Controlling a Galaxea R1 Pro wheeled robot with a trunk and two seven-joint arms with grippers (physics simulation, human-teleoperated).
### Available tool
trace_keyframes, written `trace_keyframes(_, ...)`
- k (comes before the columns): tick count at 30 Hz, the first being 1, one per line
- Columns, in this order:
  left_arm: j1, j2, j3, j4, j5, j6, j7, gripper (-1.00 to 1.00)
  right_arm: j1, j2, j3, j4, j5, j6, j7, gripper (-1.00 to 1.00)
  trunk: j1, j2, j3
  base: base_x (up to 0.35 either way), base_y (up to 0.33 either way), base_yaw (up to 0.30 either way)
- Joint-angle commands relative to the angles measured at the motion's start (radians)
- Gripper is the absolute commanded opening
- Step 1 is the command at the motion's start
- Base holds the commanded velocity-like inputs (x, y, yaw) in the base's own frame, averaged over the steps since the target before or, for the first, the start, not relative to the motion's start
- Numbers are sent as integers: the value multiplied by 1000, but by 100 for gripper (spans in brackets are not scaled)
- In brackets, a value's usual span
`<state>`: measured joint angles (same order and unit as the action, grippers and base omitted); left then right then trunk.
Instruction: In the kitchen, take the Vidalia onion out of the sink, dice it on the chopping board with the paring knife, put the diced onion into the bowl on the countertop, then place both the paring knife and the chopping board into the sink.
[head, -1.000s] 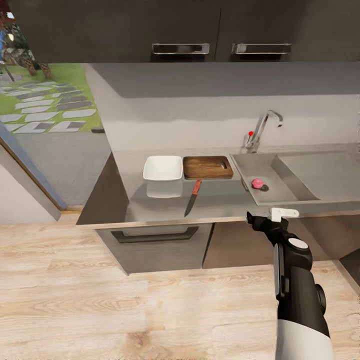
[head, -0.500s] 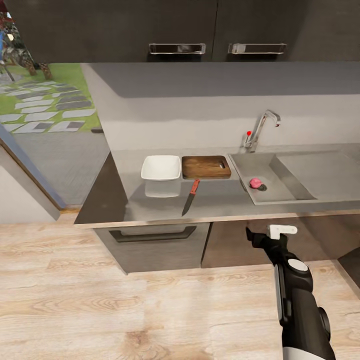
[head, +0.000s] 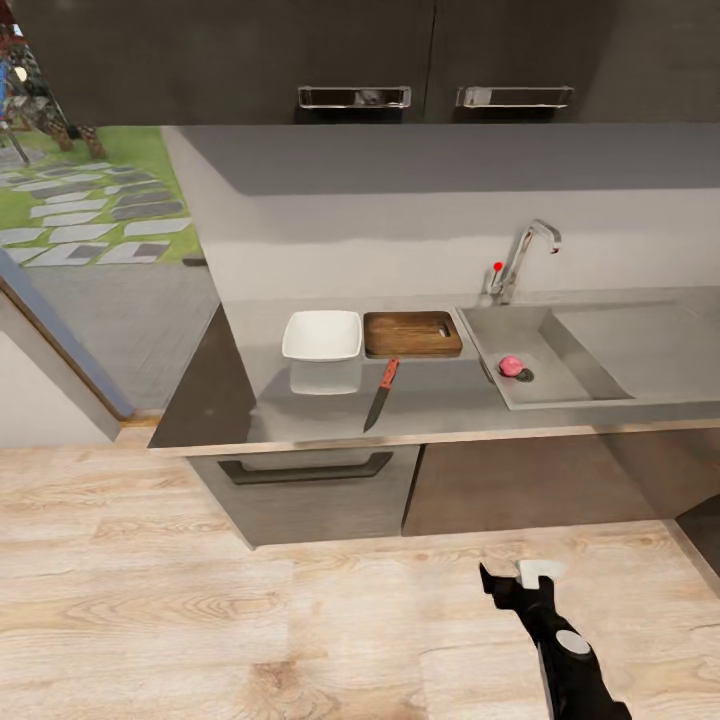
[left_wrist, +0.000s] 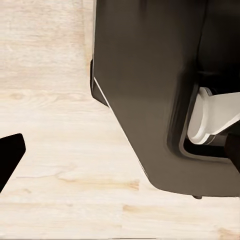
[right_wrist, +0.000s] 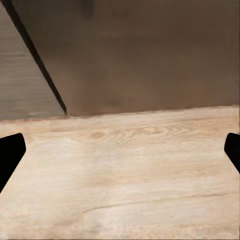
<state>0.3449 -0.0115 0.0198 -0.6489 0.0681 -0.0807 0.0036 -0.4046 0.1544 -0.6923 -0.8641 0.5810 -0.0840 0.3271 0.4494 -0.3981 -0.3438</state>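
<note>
Lowered below the countertop (head: 300, 420) edge, right gripper (head: 512, 583) hangs wide-jawed above floor (head: 200, 620).

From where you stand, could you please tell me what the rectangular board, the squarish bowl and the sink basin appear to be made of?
The dark brown rectangular chopping board looks like wood: visible grain, matte finish. The shallow white squarish bowl seems ceramic or plastic, smooth and uniformly white; the render leaves that open. The grey rectangular sink looks like brushed stainless steel, with a dull metallic sheen.
</note>
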Motion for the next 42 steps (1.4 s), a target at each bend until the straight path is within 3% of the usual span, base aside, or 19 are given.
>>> trace_keyframes(1, 1, -1, 11, 0, 7, -1, 0, 100, -2, -4, -20, 54, 16, -31, 7, 100, 1, -2, -1, 0, 0, 0)
trace_keyframes(5, 1, -1, 52, 4, 7, -2, 0, 100, -2, -38, -35, 201, 25, -86, 5, 100, 1, -2, -1, 0, 0, 0)
trace_keyframes(6, 0, -1, 67, 5, 7, -2, -1, 100, -2, -80, -38, 338, 27, -151, -1, 100, 1, -2, -1, 0, 0, 0)
trace_keyframes(8, 0, -1, 70, 6, 7, -2, -1, 100, -2, -100, -38, 413, 28, -182, -14, 100, 1, -2, -1, 0, 0, 0)
trace_keyframes(9, 1, -1, 72, 7, 7, -2, -1, 100, -1, -186, -35, 667, 45, -231, -96, 100, 1, -2, -1, 0, 0, 0)
trace_keyframes(11, 1, -1, 72, 7, 7, -2, -1, 100, 0, -225, -33, 762, 86, -270, -112, 100, 1, -2, -1, 0, 0, 0)
trace_keyframes(12, 1, -1, 72, 6, 7, -2, 0, 100, 31, -252, -31, 819, 166, -302, -133, 100, 1, -2, -1, 0, 0, 0)
trace_keyframes(17, 1, -1, 72, 7, 7, -1, 1, 100, 148, -266, -31, 842, 290, -324, -146, 100, 1, -2, -1, 0, 0, 0)
trace_keyframes(24, 0, -1, 73, 8, 7, -1, 1, 100, 291, -326, -30, 845, 329, -367, -147, 100, 1, -2, -1, 0, 0, 0)
trace_keyframes(29, 0, -1, 73, 11, 7, -1, 1, 100, 326, -341, -31, 845, 330, -374, -152, 100, 1, -2, -1, 0, 0, 0)
trace_keyframes(32, 0, -2, 73, 12, 7, -1, 1, 100, 331, -338, -36, 843, 327, -369, -189, 100, 1, -2, -1, 0, 0, 0)
trace_keyframes(35, 0, -2, 73, 12, 7, 0, 1, 100, 334, -319, -39, 832, 302, -368, -312, 100, 1, -2, -1, 0, 0, 0)
trace_keyframes(37, 0, -2, 73, 12, 7, 0, 1, 100, 334, -289, -40, 801, 253, -370, -399, 100, 1, -2, -1, 0, 0, 0)
trace_keyframes(39, 0, -1, 72, 12, 7, 0, 1, 100, 333, -247, -40, 716, 147, -372, -446, 100, 1, -2, -1, 0, 0, 0)
trace_keyframes(40, 0, -1, 72, 12, 7, -1, 1, 100, 333, -224, -40, 673, 100, -374, -449, 100, 1, -2, -1, 0, 0, 0)
trace_keyframes(41, 0, -1, 72, 12, 7, -1, 1, 100, 333, -212, -39, 654, 80, -376, -441, 100, 1, -2, -1, 0, 0, 0)
trace_keyframes(42, 0, -1, 72, 12, 7, -1, 1, 100, 333, -197, -39, 633, 55, -395, -384, 100, 1, -2, -1, 0, -67, 0)
